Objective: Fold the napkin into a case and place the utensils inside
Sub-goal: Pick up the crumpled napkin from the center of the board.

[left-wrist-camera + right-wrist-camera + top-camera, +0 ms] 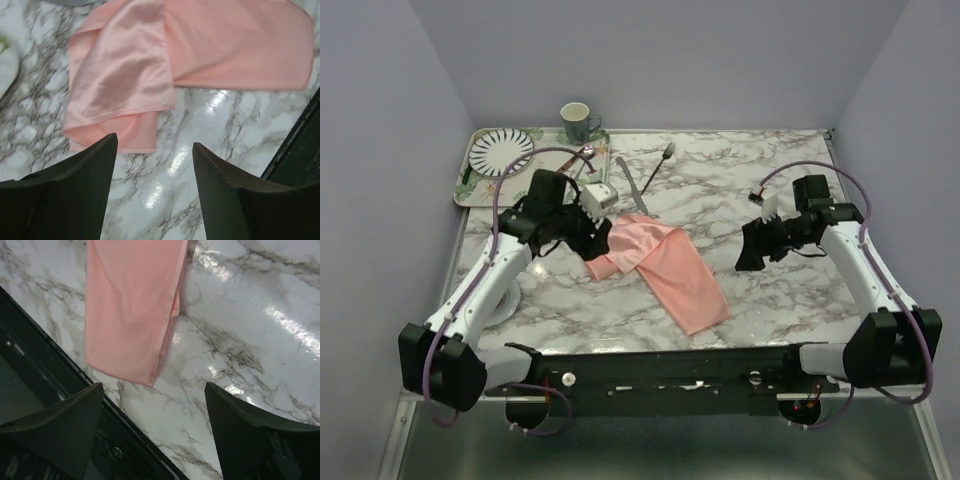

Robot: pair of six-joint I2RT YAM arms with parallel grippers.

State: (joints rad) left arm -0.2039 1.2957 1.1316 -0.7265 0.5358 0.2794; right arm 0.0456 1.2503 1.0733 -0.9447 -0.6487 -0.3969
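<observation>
The left claw (154, 142) hangs well above the marble desk (770, 180) with its jaws spread and nothing between them. The rumpled end of the pink napkin (665, 262) lies just ahead of its fingertips, not inside them.

The napkin is a long strip on the middle of the desk. Its long axis runs on a slant, from the bunched far-left end by the left claw down to a narrow, squared end close to the desk's front edge. At the bunched end a loose flap is doubled over the strip, so the case looks only part made, with no pocket showing.

Behind the napkin lies the knife (631, 188), its near end close to the cloth's far edge, and the fork (660, 165) lies a little farther back and to the right. Neither is in the cloth.

At right, the right claw (154, 385) is gaping and empty, standing apart from the strip, whose narrow end lies ahead of it and to its left.

The left arm is plainly the nearer one to the loose flap. The right arm is better placed for the near end. Any tidying fold would likely work across the strip's slanted length.
</observation>
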